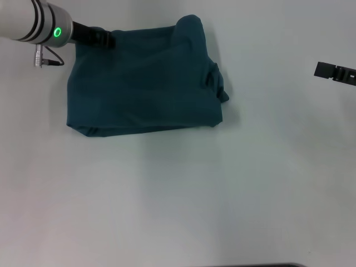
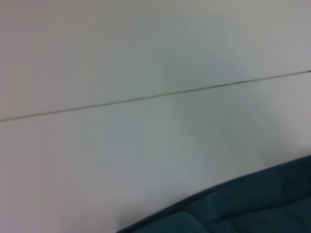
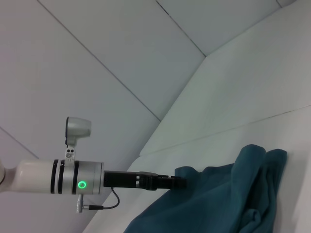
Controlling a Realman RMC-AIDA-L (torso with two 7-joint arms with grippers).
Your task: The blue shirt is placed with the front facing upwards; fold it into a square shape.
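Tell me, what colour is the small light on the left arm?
Green: a small glowing ring light on the left arm's white wrist, clearest in the head view.

The left arm (image 1: 30, 25) was a white cylinder with black bands, a glowing green ring light and a dark cable; its claw (image 1: 105, 39) and the right claw (image 1: 334, 72) were black

Looks like lab test bench to me: bare white table (image 1: 178, 211), plain white panelled wall (image 3: 97, 58) behind.
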